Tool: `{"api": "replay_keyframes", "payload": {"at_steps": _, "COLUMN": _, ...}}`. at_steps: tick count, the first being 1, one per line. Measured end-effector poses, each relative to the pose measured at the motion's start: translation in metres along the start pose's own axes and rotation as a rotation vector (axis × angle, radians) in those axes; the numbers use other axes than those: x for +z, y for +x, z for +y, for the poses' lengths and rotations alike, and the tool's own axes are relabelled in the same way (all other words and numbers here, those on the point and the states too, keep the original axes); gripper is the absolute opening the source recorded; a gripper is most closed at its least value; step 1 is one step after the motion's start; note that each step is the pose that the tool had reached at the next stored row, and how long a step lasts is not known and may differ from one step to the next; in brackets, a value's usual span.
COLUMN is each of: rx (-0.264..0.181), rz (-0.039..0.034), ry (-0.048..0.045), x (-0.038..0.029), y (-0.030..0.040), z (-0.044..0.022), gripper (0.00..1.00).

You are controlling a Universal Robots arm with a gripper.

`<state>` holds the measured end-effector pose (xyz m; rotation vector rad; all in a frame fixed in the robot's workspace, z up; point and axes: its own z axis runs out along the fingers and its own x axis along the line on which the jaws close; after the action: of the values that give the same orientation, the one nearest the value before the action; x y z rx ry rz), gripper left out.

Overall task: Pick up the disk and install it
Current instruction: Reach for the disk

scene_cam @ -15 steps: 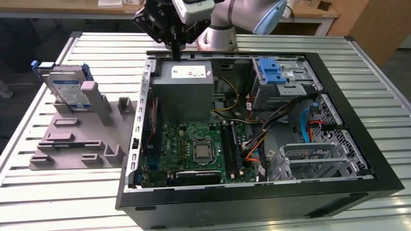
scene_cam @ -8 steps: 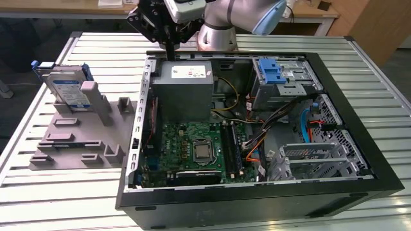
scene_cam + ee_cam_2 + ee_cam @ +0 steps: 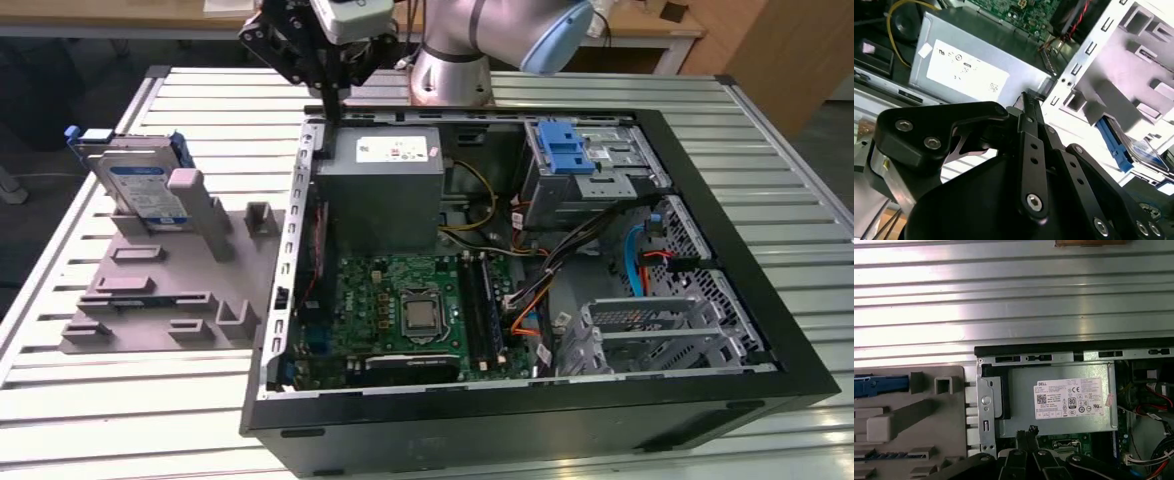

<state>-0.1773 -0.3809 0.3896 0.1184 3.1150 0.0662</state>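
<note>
Got the gripper (image 3: 330, 100) parked right by the power supply (image 3: 387, 185) corner, jaws squeezed together on nothing. Can spot the disk (image 3: 144, 190) standing on edge in the grey holder (image 3: 160, 290), well apart from the power supply, past the case wall (image 3: 296, 250) toward the exterior view's left.

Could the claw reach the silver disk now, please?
Probably yes: the blue-railed silver disk stands on edge in the grey plastic holder, top uncovered; the claw hangs over the black case.
</note>
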Motion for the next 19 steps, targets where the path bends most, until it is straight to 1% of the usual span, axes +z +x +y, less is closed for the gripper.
{"api": "replay_keyframes", "payload": {"at_steps": 3, "rx": 0.000, "rz": 0.0023, "ry": 0.0024, "x": 0.0018, "y": 0.0059, "z": 0.0031, "gripper": 0.12}}
{"api": "replay_keyframes", "payload": {"at_steps": 4, "rx": 0.000, "rz": 0.0033, "ry": 0.0056, "x": 0.0026, "y": 0.0075, "z": 0.0035, "gripper": 0.12}}
{"api": "replay_keyframes", "payload": {"at_steps": 6, "rx": 0.000, "rz": 0.0042, "ry": 0.0152, "x": 0.0042, "y": 0.0099, "z": 0.0043, "gripper": 0.12}}
{"api": "replay_keyframes", "payload": {"at_steps": 7, "rx": 0.000, "rz": 0.0044, "ry": 0.0173, "x": 0.0045, "y": 0.0111, "z": 0.0050, "gripper": 0.12}}
{"api": "replay_keyframes", "payload": {"at_steps": 9, "rx": 0.000, "rz": 0.0044, "ry": 0.0176, "x": 0.0050, "y": 0.0142, "z": 0.0067, "gripper": 0.12}}
{"api": "replay_keyframes", "payload": {"at_steps": 12, "rx": 0.000, "rz": 0.0046, "ry": 0.0181, "x": 0.0053, "y": 0.0212, "z": 0.0090, "gripper": 0.12}}
{"api": "replay_keyframes", "payload": {"at_steps": 19, "rx": 0.000, "rz": 0.0045, "ry": 0.0179, "x": 0.0063, "y": 0.0445, "z": 0.0121, "gripper": 0.12}}
